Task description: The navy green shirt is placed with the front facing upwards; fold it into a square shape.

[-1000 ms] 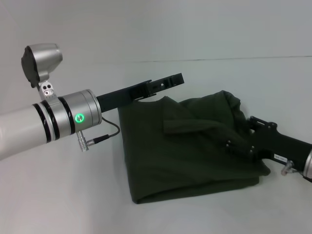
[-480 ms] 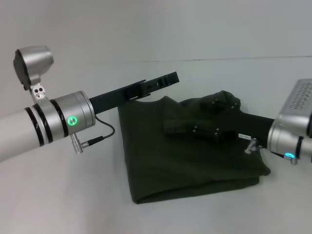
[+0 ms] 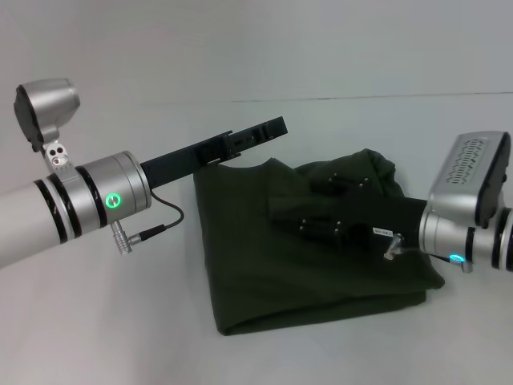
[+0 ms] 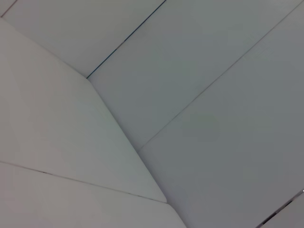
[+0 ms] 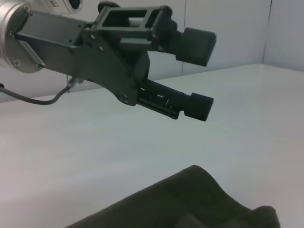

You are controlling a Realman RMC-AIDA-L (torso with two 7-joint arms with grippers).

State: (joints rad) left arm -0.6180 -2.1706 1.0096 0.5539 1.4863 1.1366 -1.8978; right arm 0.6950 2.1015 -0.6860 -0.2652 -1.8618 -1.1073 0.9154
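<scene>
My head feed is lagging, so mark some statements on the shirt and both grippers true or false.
1. The shirt lies spread out flat with both sleeves out. False: it is folded into a compact bundle.
2. The left gripper is open and holds nothing. True.
3. The left gripper is pressed into the cloth. False: it hangs in the air above the table, past the shirt's far left corner.
4. The right gripper lies over the shirt's right part. True.
5. The "FREE" print shows. False: only plain green cloth shows.
</scene>
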